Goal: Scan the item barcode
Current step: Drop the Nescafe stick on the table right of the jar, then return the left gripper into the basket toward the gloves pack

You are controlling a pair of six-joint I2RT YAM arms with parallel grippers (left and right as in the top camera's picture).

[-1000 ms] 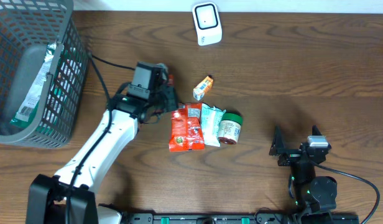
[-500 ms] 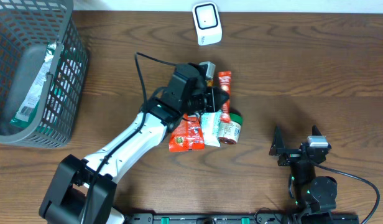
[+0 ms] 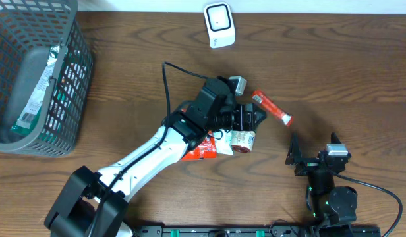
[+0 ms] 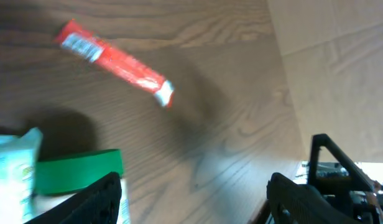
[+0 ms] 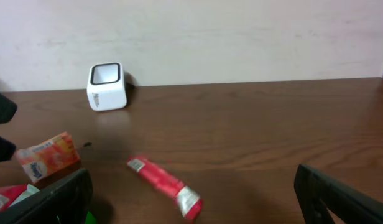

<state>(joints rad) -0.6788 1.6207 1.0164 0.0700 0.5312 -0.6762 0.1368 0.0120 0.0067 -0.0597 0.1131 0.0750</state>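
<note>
The left gripper (image 3: 252, 120) stands released, jaws apart with nothing between them, above a green-lidded jar (image 3: 242, 137) and a red pouch (image 3: 202, 148). The red stick packet (image 3: 271, 108) is falling to the tabletop (image 3: 335, 72) just beyond its fingers. The right gripper (image 3: 294, 157) rests spread wide near the front edge. The white scanner (image 3: 219, 25) stands at the back. At far left, the grey basket (image 3: 71, 79) holds a green-and-white packet (image 3: 38, 92).
</note>
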